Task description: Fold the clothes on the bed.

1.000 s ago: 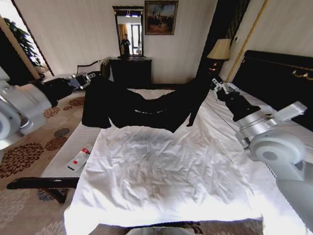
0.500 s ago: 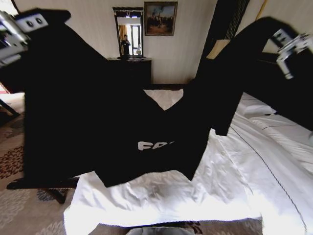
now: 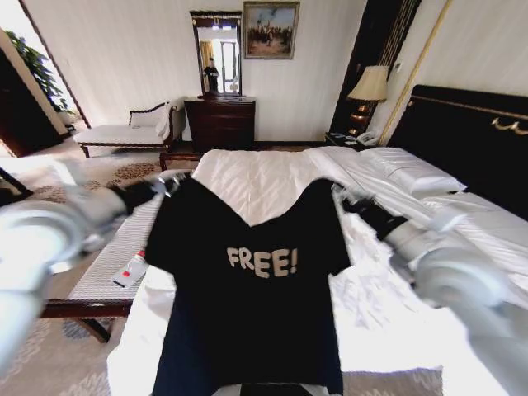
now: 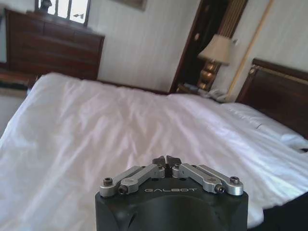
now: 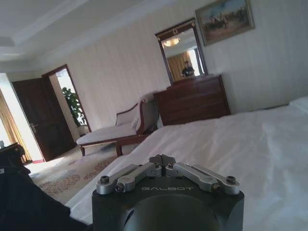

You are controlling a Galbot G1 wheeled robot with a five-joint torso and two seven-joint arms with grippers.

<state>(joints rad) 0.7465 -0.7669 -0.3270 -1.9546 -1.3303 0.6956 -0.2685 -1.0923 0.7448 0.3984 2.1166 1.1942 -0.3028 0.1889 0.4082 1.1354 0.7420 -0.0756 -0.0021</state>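
One black T-shirt [image 3: 252,297] hanging spread over one white bed [image 3: 272,186], hem cut off below; two pincers, left pincer [image 3: 175,183] and right pincer [image 3: 340,195], blurred at its shoulders, tips pressed together in both wrist views, apparently pinching the fabric.

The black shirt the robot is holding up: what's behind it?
Behind the shirt, held at the shoulders by the left gripper and right gripper, lies the white bed. The bed's near part is covered by the shirt, so anything there stays unseen.
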